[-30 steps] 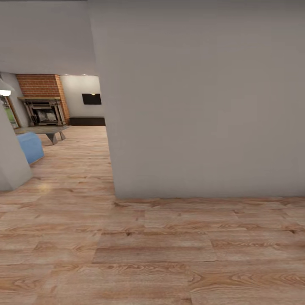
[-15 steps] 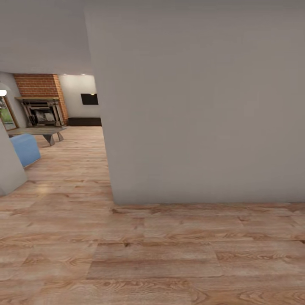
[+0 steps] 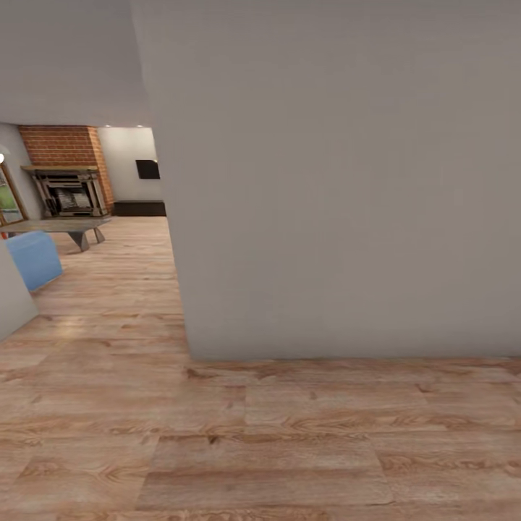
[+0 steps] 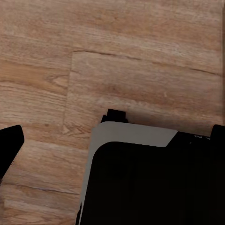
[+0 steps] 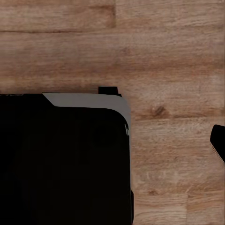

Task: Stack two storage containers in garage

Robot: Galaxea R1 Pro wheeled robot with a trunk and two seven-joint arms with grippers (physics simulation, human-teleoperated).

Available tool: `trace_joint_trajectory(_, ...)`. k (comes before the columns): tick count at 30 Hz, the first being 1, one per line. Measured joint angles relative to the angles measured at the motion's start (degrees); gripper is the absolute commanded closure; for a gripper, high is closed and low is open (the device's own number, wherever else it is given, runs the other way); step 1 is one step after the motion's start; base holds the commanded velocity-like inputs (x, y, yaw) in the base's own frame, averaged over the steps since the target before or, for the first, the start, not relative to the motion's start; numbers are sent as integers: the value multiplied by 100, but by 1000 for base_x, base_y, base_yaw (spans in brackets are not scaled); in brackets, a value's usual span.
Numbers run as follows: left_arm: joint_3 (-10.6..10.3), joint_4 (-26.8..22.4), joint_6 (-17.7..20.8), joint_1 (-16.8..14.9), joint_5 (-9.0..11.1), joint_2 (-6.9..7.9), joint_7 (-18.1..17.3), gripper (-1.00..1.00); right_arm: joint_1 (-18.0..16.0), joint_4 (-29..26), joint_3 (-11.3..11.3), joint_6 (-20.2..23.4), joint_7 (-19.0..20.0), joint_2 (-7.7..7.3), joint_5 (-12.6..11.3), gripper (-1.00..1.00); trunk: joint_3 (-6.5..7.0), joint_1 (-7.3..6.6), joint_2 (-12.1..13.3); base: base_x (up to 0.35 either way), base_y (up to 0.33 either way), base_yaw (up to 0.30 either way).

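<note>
The two storage containers and the garage are out of view. I stand on light wood planks [image 3: 260, 441] facing a pale wall corner [image 3: 340, 188]. Past its left edge I see into the living room, with its brick fireplace [image 3: 69, 184], wall TV [image 3: 147, 168] and blue sofa [image 3: 32, 260]. In the left wrist view my left gripper [image 4: 115, 145] hangs over the planks, one dark fingertip [image 4: 9, 145] at the picture's edge, nothing between the fingers. My right gripper [image 5: 112, 140] is the same, with its fingertip [image 5: 219, 143] at the edge.
My own black and white base [image 4: 154, 183] [image 5: 65, 159] sits below both grippers. A low grey table [image 3: 61, 226] stands before the fireplace. Another pale wall edge [image 3: 11, 297] juts in at the near left. Open plank floor runs left of the corner into the room.
The whole head view has shifted: the wall corner has drawn closer and the living room has slid left, so the camera moved. No thing was handled.
</note>
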Motion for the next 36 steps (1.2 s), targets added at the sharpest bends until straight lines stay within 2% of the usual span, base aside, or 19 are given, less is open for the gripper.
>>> trace_joint_trajectory(20,0,0,-42,0,4,9,0,-100,0,0,-23,-7,-8,9,0,-100,0,0,0,318,0,0)
trace_joint_trajectory(30,0,0,-60,0,-21,3,0,-100,0,0,-26,1,15,63,-6,-100,0,3,0,66,0,1)
trace_joint_trajectory(36,0,-3,-60,1,-16,1,0,-100,0,0,-5,0,40,83,24,-100,0,3,1,5,0,160)
